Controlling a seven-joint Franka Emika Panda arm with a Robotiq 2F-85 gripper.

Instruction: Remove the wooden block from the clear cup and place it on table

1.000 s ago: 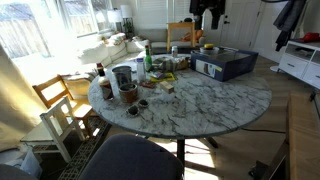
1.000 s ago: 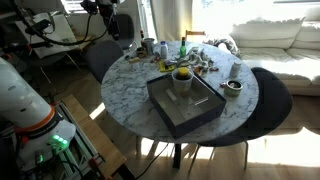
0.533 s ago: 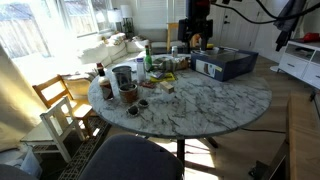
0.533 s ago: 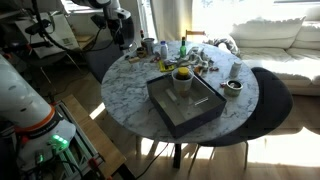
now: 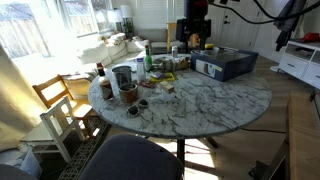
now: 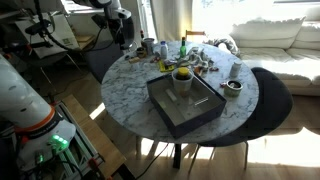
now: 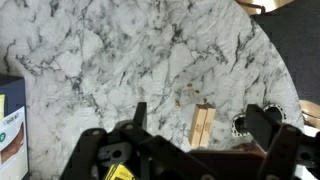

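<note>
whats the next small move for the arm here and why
Probably keep lowering: in the wrist view the wooden block seems to lie on the table between the spread jaws of the gripper, untouched, so it looks still to be grasped.

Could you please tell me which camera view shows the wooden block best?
The wrist view: the wooden block lies on the marble table, between the fingers of the open gripper, its pale grain clear. In both exterior views the block is much smaller.
</note>
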